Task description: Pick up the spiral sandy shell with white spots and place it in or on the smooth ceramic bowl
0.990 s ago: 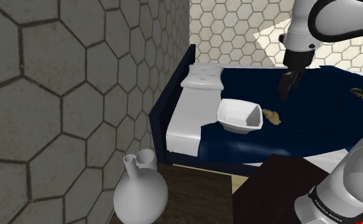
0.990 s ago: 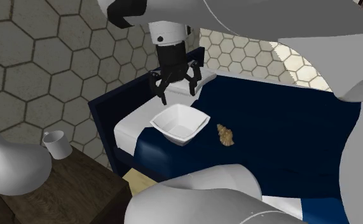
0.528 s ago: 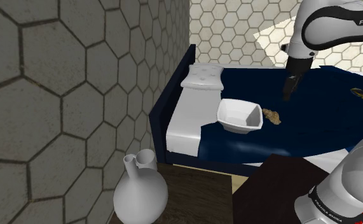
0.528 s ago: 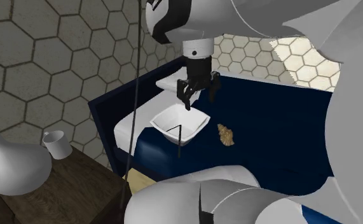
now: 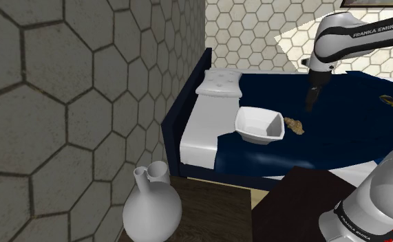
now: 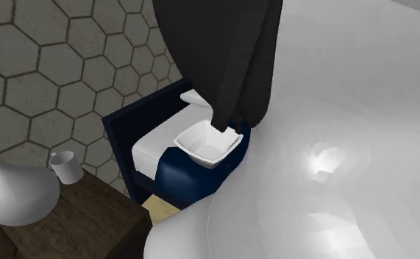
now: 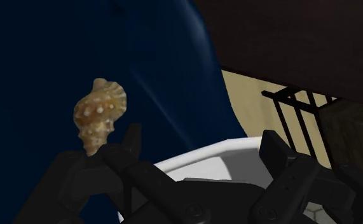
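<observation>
Vase (image 5: 151,205), one, white, well apart from pincer (image 5: 310,103), far off toward shoulder view's left and lower, on dark table (image 5: 215,206). Cup (image 6: 65,166), one, white, just beside that vase in second exterior view. Pillow (image 5: 219,82), one, white, left of pincer, at head of navy bed frame (image 5: 186,103). Bowl (image 5: 259,126), one, white, angular, left of pincer and lower, resting on navy blanket (image 5: 346,130).

Shell (image 5: 296,126), one, sandy brown with white spots, lying on blanket just beside bowl's right rim; touching it or not, impossible to tell. Near pincer, a little left of fingertips and below them. Pincer hanging over blanket, pointed down, clear of shell and bowl. Small dark-and-tan thing (image 5: 389,100), one, on blanket to right of pincer, well apart.

Through wrist camera: shell (image 7: 99,113) just past tip of one finger, outside gap, not clasped. Bowl rim (image 7: 218,153) beyond gap. Fingers (image 7: 278,156), two, spread wide apart, nothing between them, nothing held.
</observation>
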